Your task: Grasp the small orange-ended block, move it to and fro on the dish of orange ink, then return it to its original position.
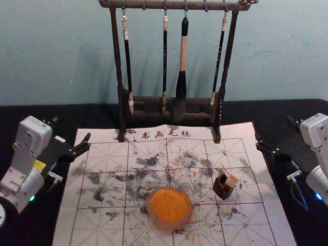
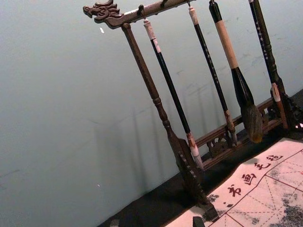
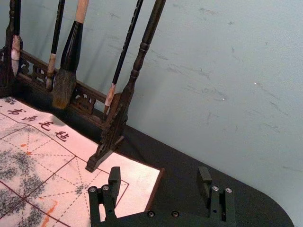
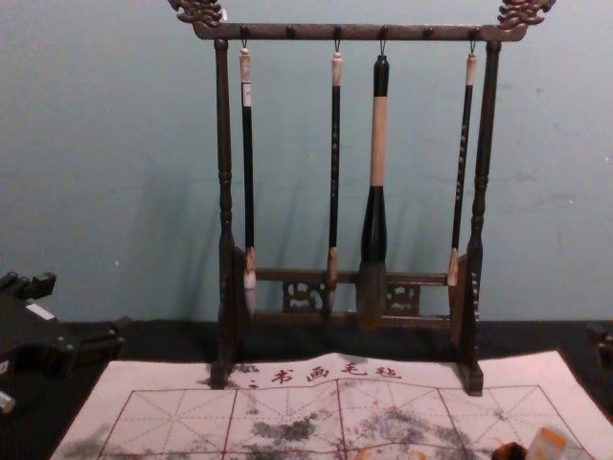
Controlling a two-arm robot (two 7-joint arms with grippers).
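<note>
Nearest to where I stood lay the dish (image 1: 168,225) of orange ink (image 1: 170,205), low and round at the near part of the mat (image 1: 102,225), its ink looking thick and pasty to me. A little beyond it, toward the robot's right, the small orange-ended block (image 1: 232,181) stuck up out of a dark little holder (image 1: 223,190), leaning slightly, with a darker piece beside it. It struck me as stiff and fairly light, nothing that would squash, though smears of ink could make it slick. I'd have taken it by its opposite sides, just above the holder's rim and below the inked part if enough stood clear. A straight lift seemed wisest, or the holder might have come along or tipped. On the ink I'd have wanted a firm hold and a light push, since paste like that could drag and twist the block between the fingers.

Out at the mat's right side, the right gripper (image 3: 159,182) hung with its fingers spread and nothing between them; being the closer to the block, it looked the likelier one for the job. The left gripper (image 4: 81,307) was off the mat's other side, parted too and empty. Farther back, the rack (image 4: 225,192) stood across the mat's far edge, its brushes (image 4: 379,144) hanging before the plain wall (image 4: 556,192).
</note>
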